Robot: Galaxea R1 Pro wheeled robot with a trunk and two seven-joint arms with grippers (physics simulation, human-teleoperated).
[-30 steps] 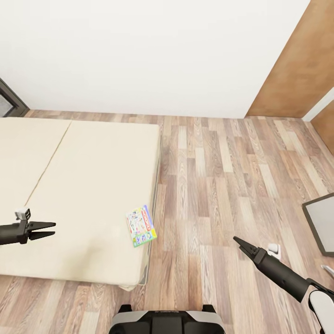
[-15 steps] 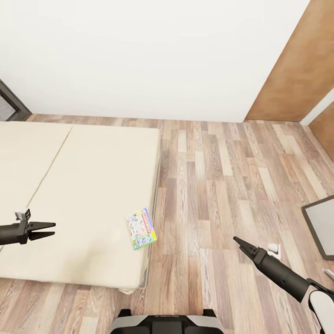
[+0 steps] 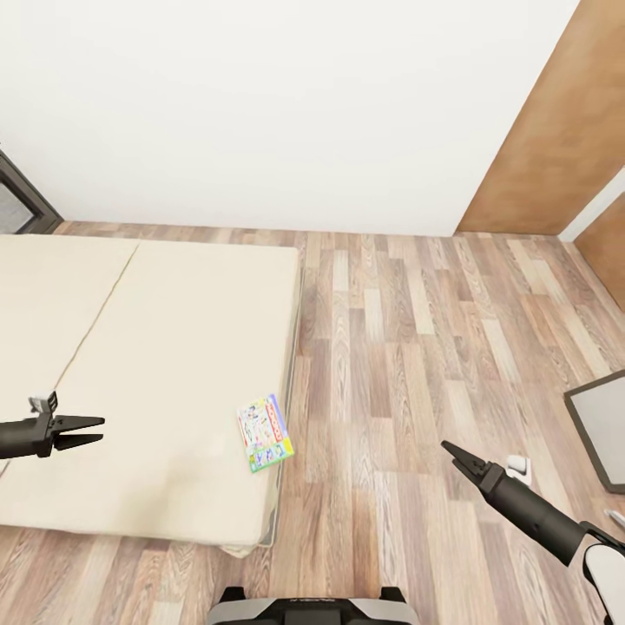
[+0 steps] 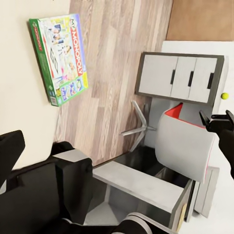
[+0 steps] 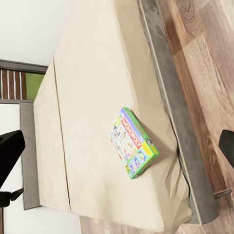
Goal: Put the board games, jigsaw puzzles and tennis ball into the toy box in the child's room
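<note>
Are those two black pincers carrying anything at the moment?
No, nothing is held. The left gripper hangs open over the bed, and the right gripper is over the floor with nothing in its jaws. The board game lies untouched near the mattress edge.

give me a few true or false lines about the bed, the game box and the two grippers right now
1. A green-edged game box lies flat on the bed, near its edge by the floor. True.
2. The left gripper grips the game box. False: it hangs over the mattress apart from the box, jaws parted and holding nothing.
3. The right gripper is over the wood floor, not over the bed. True.
4. A tennis ball sits on the bed beside the box. False: the mattress around the box is bare; a small yellow-green ball shows far off in the left wrist view, on the white table top.
5. The box lid reads MONOPOLY. True, in the left wrist view.
</note>
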